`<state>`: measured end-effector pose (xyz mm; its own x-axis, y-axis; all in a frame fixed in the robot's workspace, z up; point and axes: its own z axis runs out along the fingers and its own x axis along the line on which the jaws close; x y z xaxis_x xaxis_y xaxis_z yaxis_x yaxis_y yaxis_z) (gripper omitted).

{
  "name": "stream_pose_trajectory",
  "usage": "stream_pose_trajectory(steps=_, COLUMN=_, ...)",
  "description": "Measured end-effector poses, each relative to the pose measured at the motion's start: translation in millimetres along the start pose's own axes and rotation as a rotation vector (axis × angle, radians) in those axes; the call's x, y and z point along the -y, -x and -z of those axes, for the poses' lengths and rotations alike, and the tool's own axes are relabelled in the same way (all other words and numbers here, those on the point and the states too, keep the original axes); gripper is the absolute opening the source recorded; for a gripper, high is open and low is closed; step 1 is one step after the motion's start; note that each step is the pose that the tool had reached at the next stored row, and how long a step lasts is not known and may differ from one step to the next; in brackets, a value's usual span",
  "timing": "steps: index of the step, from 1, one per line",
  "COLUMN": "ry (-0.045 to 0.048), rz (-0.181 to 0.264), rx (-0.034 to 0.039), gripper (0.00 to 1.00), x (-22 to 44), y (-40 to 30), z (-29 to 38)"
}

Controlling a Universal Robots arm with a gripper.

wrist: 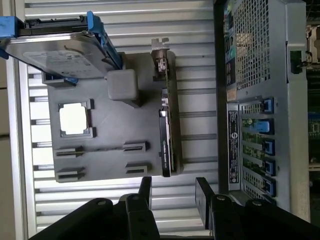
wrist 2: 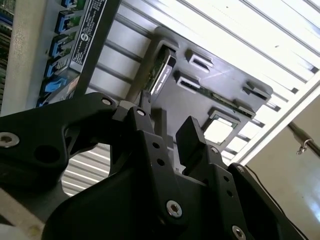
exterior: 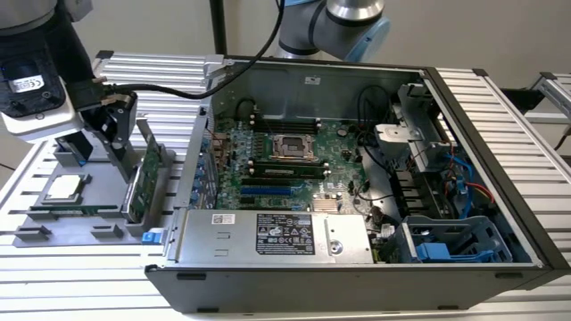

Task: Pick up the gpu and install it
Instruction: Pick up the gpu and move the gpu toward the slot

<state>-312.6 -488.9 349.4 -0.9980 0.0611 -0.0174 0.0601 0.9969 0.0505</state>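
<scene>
Fingers (wrist: 146, 189) are spread apart and grasp nothing. I see them just above the gpu (wrist: 167, 125), one on each side of its upper edge, I judge so they can close on the thin card. The gpu stands on its edge in a slot of the gray holder (wrist: 112, 130), which keeps that edge free. Its long axis runs near to far, beside the computer case (exterior: 339, 294) at the exterior view's left. The silver bracket is at the far end, by the hard drive (wrist: 55, 50). The holder lies on the bench (exterior: 89, 287).
</scene>
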Motion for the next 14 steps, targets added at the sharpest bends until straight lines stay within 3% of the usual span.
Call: stream_pose_trajectory(steps=14, ry=0.0, rz=0.0, rx=0.0001, gripper=1.0, x=-1.7, y=-0.4, z=-17.1)
